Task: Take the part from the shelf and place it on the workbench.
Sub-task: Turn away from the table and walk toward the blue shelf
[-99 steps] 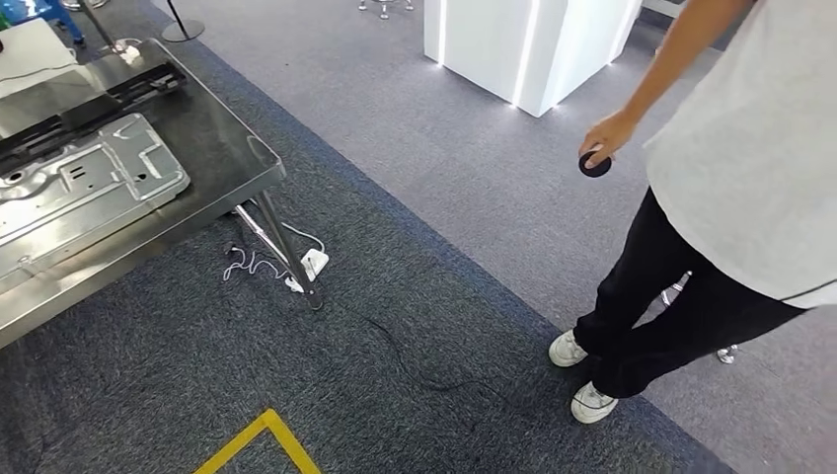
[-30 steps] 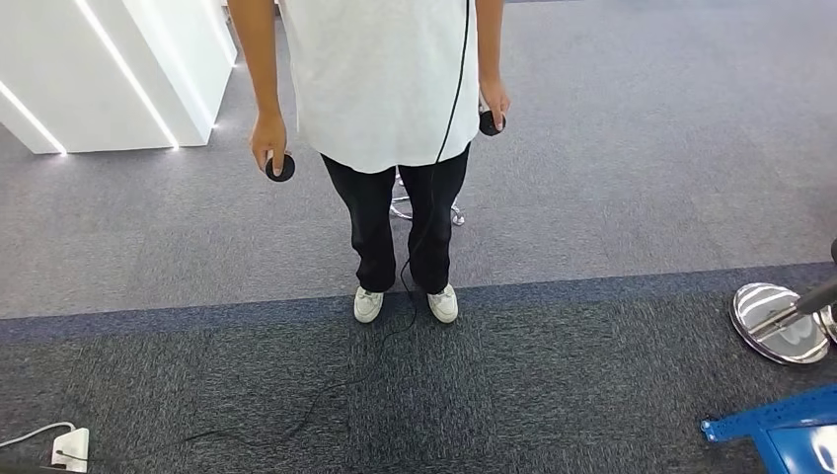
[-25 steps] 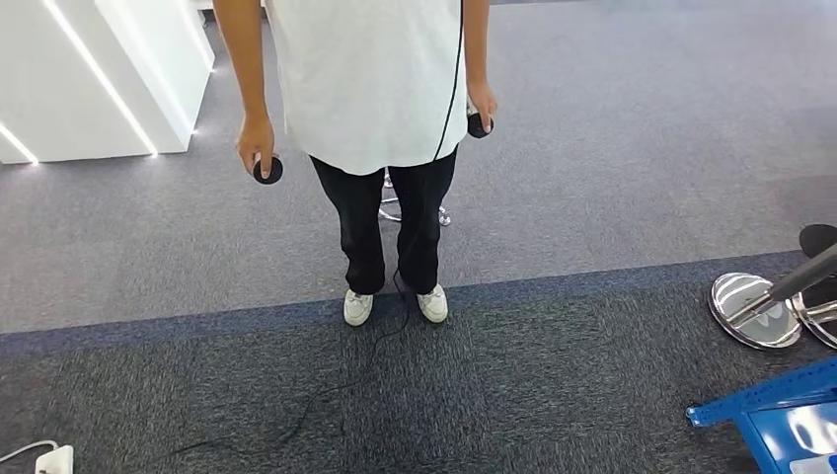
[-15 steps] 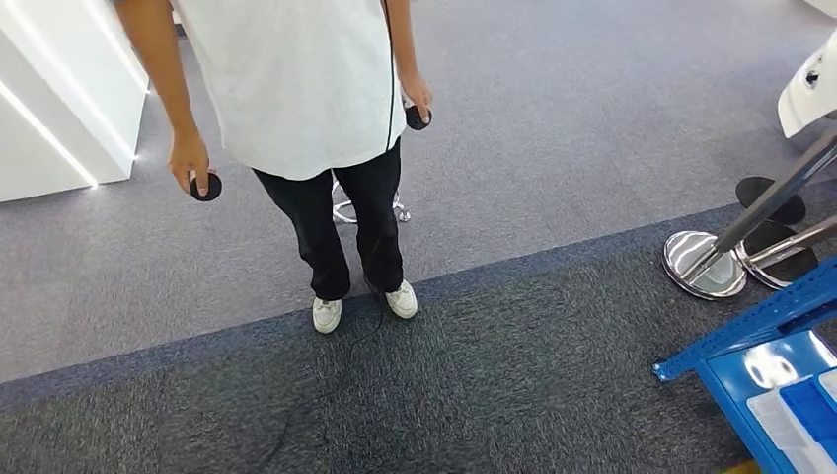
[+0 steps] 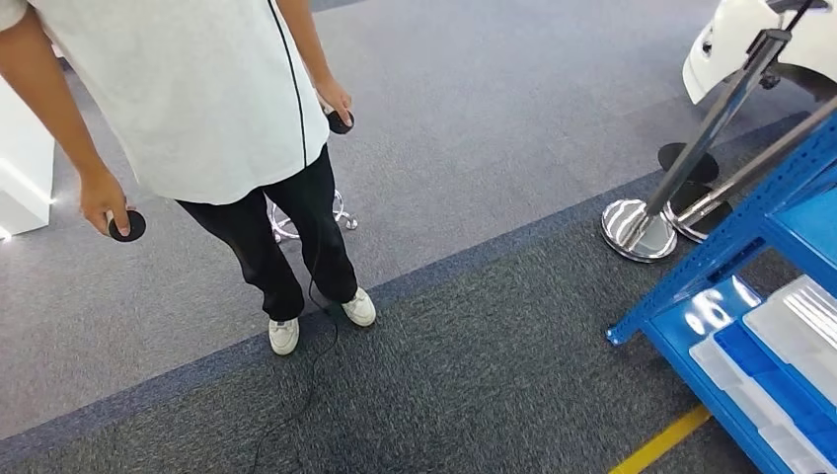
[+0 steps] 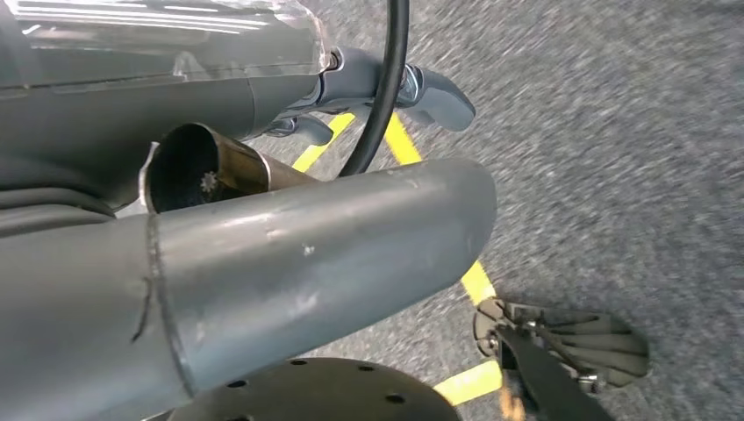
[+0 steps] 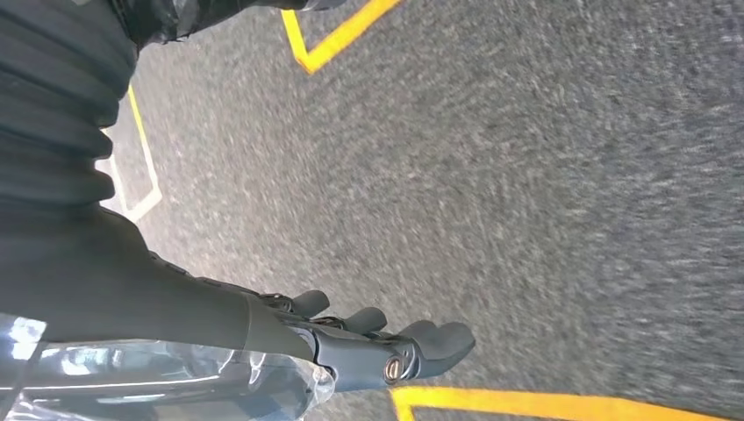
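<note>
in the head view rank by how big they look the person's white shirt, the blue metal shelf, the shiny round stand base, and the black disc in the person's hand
1. White shirt
2. Blue metal shelf, cut off by the frame, so its full size is unsure
3. Shiny round stand base
4. Black disc

Shelf (image 5: 735,247): blue frame, with blue and clear bins (image 5: 780,346). Carpet (image 5: 474,395): dark grey speckled, lighter grey band beyond. Floor tape (image 5: 656,449): yellow. Person (image 5: 197,109): white shirt, black trousers, white shoes. Stanchion bases (image 5: 637,227): chrome. Right hand (image 7: 377,346): dark grey.

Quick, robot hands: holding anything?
Left robot hand: open, holding nothing.
Right robot hand: open, holding nothing, hanging over the carpet.
</note>
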Robot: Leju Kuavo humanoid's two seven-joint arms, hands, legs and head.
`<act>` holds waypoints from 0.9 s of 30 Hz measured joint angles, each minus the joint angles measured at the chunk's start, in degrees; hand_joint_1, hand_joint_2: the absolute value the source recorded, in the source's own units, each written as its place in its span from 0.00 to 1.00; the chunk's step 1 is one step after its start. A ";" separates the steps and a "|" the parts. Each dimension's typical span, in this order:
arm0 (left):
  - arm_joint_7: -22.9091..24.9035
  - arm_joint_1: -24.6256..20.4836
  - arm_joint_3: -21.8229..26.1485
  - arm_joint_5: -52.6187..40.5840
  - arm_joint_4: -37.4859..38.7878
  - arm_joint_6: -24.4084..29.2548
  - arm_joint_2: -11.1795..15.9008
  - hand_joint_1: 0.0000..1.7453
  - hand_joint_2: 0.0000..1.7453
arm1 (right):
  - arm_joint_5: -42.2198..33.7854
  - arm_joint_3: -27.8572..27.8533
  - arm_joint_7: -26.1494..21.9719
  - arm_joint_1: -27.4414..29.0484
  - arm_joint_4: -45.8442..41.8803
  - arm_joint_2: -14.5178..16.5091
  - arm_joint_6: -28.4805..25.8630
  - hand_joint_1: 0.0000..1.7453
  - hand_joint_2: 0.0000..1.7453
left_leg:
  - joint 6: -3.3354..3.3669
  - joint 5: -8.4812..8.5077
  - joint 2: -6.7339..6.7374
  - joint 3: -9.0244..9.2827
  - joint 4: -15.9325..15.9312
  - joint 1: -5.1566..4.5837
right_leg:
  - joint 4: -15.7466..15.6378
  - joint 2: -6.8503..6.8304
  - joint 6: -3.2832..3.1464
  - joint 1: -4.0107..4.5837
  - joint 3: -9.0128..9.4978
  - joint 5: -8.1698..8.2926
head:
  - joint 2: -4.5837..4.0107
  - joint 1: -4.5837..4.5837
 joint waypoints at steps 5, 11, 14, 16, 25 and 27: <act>0.06 -0.16 -0.02 0.02 0.01 -0.01 -0.06 0.00 0.00 | -0.01 -0.08 0.01 0.29 0.00 -0.18 -0.04 0.00 1.00 | 1.52 1.34 3.54 0.55 -1.95 0.34 | 3.72 -2.68 1.44 0.11 -2.37 -2.40 | 0.00 0.22; 0.54 0.07 -0.03 0.01 0.01 -0.16 -0.25 0.00 0.00 | -0.07 -0.10 0.25 0.30 0.00 -0.21 -0.04 0.00 1.00 | 1.44 0.99 8.50 0.54 -1.81 0.09 | 10.24 -6.76 2.48 -0.58 -4.72 -4.08 | 0.00 0.39; 0.55 0.02 -0.04 0.01 0.01 0.06 -0.40 0.00 0.00 | -0.07 -0.11 0.47 0.18 0.00 -0.25 -0.02 0.00 1.00 | 0.49 0.31 10.04 0.85 -1.35 -0.12 | 0.27 -9.64 2.02 -0.41 0.61 -0.77 | 0.00 0.37; 0.56 -0.08 -0.05 0.03 0.01 0.21 -0.44 0.00 0.00 | -0.06 -0.15 0.52 0.18 0.00 -0.25 -0.02 0.00 1.00 | -0.19 0.02 10.86 1.15 -1.24 -0.34 | -0.45 -9.37 1.38 -0.07 0.86 -0.69 | 0.00 0.34; 0.92 0.08 -0.10 0.27 0.01 0.36 -0.52 0.00 0.00 | 0.01 -0.57 0.53 0.13 0.00 -0.15 0.01 0.00 1.00 | -1.33 -7.22 5.52 -6.20 15.28 0.18 | -0.73 -3.72 -0.61 -0.30 0.66 -0.08 | 0.00 0.32; 0.92 0.13 -0.11 0.55 0.01 0.42 -0.51 0.00 0.00 | 0.07 -0.59 0.52 0.13 0.00 -0.03 0.02 0.00 1.00 | -0.91 -2.70 4.12 -3.57 8.62 0.20 | -0.47 -2.08 -0.55 -0.28 0.70 -0.14 | 0.00 0.32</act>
